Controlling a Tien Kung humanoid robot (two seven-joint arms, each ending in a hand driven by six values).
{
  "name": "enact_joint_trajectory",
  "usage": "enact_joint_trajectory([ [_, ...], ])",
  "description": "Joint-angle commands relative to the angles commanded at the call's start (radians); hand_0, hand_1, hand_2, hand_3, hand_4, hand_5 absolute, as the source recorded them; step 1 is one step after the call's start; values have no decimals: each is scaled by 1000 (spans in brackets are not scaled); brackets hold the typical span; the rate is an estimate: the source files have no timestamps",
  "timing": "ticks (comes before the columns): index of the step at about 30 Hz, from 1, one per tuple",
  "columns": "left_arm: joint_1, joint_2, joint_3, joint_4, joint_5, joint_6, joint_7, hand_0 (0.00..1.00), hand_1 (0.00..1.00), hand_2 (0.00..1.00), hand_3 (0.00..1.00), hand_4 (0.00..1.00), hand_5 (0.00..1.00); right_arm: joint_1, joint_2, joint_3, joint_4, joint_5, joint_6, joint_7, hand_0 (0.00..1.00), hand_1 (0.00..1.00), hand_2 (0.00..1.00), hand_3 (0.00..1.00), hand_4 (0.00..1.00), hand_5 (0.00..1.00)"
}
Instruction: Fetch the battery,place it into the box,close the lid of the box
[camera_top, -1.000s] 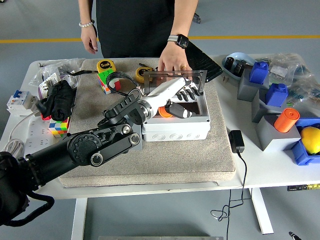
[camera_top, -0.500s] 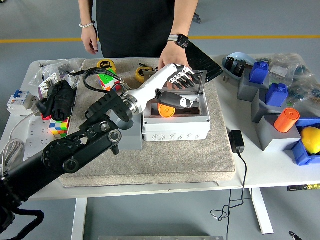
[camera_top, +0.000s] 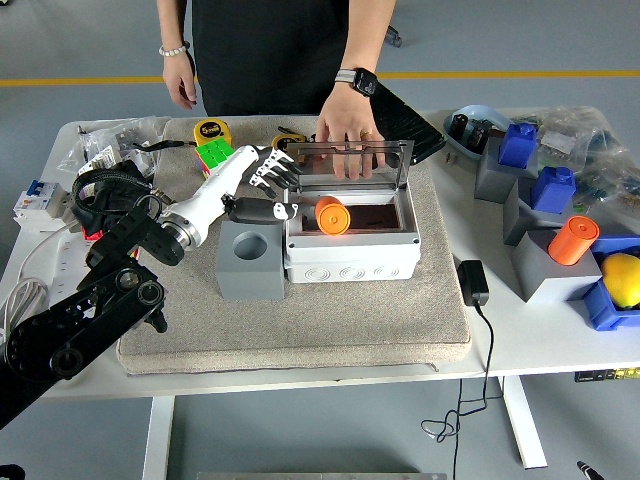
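Orange and cylindrical, the battery (camera_top: 331, 215) stands tilted on end inside the light grey plastic box (camera_top: 352, 255) at the centre of the frame, toward the left end of the compartment. It appears rigid and smooth-skinned, probably light, and being tilted it could tip if nudged; a hold across its curved middle would suit it best. Further handling of it may be needed.

The transparent smoky hinged lid (camera_top: 351, 160) stands upright along the far edge of the box. It looks thin and stiff, likely to swing freely; the top rim is the natural place to press it forward and down.

The robot's left hand (camera_top: 262, 188), white with black fingers, hovers just left of the box, above the grey block with a round hole (camera_top: 250, 261). Its fingers are loosely spread and grasp nothing. The right arm is not visible.

A person stands at the far side of the table, upper centre of the frame. One hand (camera_top: 345, 135), with a watch at the wrist, rests at or directly behind the lid's top edge; whether it touches the lid cannot be determined. That hand lies in the path of any reach to the rim and is judged the chief obstruction.

Surrounding items: a yellow tape measure (camera_top: 212, 130) and a coloured puzzle cube (camera_top: 213, 155) in the upper left, a black flat device (camera_top: 405, 122) behind the box, and a second orange cylinder (camera_top: 572, 240) on a grey block at the right.
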Motion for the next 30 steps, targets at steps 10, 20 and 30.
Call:
enact_joint_trajectory([
  [10, -9, -14, 61, -8, 0, -17, 21, 444, 578, 597, 572, 855, 134, 0, 1, -1, 0, 0, -1, 0, 675, 646, 662, 552, 873, 439],
  [20, -49, -64, 119, 7, -24, -16, 19, 446, 580, 599, 574, 841, 117, -3, 0, -1, 1, 4, -1, 3, 675, 646, 661, 551, 872, 439],
  [30, -160, -191, 190, 111, -100, 9, -30, 446, 580, 599, 575, 837, 111, 2, 0, -7, 2, 10, -3, 3, 674, 647, 660, 550, 872, 441],
])
